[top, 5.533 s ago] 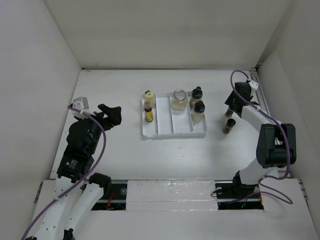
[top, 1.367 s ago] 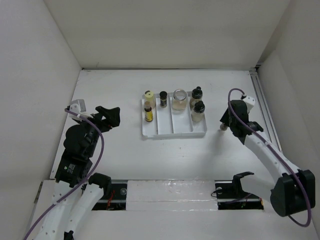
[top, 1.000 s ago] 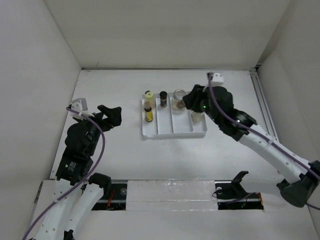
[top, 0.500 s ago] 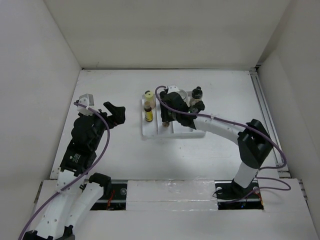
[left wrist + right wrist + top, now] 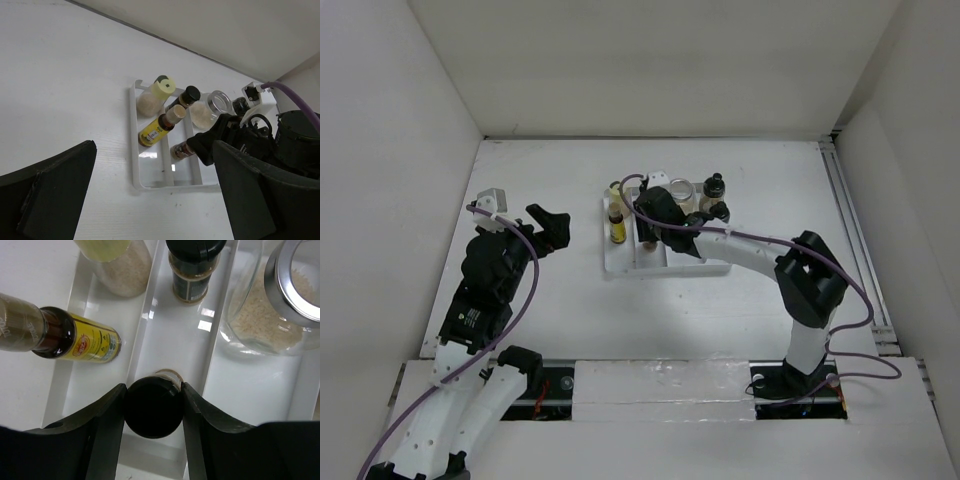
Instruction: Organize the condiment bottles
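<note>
My right gripper [image 5: 655, 222] is shut on a small black-capped bottle [image 5: 152, 407], held by its cap low in the second compartment from the left of the white tray [image 5: 620, 264]. The bottle also shows in the left wrist view [image 5: 182, 149]. A second black-capped slim bottle [image 5: 192, 270] stands behind it. The leftmost compartment holds a yellow-capped bottle [image 5: 152, 95] and a dark yellow-labelled bottle [image 5: 75, 342]. A silver-lidded jar [image 5: 682, 192] and two black-capped shakers [image 5: 717, 186] stand further right. My left gripper [image 5: 552, 224] is open and empty, left of the tray.
White walls close in the table on the left, back and right. A rail [image 5: 840, 190] runs along the table's right side. The tray's left edge faces my left gripper [image 5: 155, 197].
My right arm swung from the table's right side over to the tray with the black-capped bottle and has brought it down into the second compartment. My left arm shifted slightly.
</note>
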Robot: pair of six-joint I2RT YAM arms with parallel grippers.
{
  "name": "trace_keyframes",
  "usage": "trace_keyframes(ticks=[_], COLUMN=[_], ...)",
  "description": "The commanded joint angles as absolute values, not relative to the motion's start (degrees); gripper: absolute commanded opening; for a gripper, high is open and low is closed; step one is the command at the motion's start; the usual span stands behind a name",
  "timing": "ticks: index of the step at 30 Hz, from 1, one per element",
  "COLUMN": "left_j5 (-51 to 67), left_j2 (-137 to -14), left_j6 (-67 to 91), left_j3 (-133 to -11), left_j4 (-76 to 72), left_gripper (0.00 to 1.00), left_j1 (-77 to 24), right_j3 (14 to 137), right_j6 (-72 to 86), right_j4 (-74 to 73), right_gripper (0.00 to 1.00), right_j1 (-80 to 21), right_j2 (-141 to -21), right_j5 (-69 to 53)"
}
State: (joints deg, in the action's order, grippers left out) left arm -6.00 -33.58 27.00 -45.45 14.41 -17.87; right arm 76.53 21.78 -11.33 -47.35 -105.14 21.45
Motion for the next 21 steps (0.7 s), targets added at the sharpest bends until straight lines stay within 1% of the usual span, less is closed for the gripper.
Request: trace_keyframes(ticks=[1,2,3,5,6,8,9,13,14,20,21], left_j5=[-5.2,-5.2,-5.2,-5.2,-5.2,-5.2,-5.2,-5.7,-5.7,-6.4,-6.9], left_j2=[-33.5,-33.5,-33.5,-33.5,-33.5,-33.5,-33.5,-33.5,-33.5,-32.3,-31.8], left_j6=[26.2,26.2,26.2,26.2,26.2,26.2,26.2,26.2,26.2,26.2,26.2], left_j3=[-45.9,-45.9,-45.9,-45.9,-45.9,-45.9,-45.9,-45.9,-45.9,-45.9,-45.9], left_j4=[12.8,12.8,12.8,12.8,12.8,12.8,12.8,12.8,12.8,12.2,12.2], left_gripper=[0.99,0.99,0.99,0.99,0.99,0.99,0.99,0.99,0.99,0.99,0.99], left_j1=[-17.5,-17.5,-17.5,-17.5,-17.5,-17.5,-17.5,-17.5,-17.5,-17.5,-17.5], right_j3=[79.4,79.4,79.4,79.4,78.8,78.7,78.2,77.7,77.2,71.2,70.1], right_j6=[21.0,21.0,21.5,21.5,21.5,21.5,21.5,21.5,21.5,21.5,21.0], right_j4=[-7.8,-7.8,-7.8,-7.8,-7.8,-7.8,-7.8,-7.8,-7.8,-7.8,-7.8], right_gripper=[0.50,0.51,0.57,0.63,0.71,0.78,0.86,0.97,1.00,1.00,1.00], right_j1=[-47.8,-47.8,-47.8,-47.8,-47.8,-47.8,-47.8,-47.8,-48.3,-48.3,-48.3], right_j2=[-105.6,-106.2,-106.2,-106.2,-105.1,-104.2,-102.8,-98.7,-95.9,-82.6,-78.1], right_j5=[23.0,22.5,22.5,22.5,22.5,22.5,22.5,22.5,22.5,23.6,23.6])
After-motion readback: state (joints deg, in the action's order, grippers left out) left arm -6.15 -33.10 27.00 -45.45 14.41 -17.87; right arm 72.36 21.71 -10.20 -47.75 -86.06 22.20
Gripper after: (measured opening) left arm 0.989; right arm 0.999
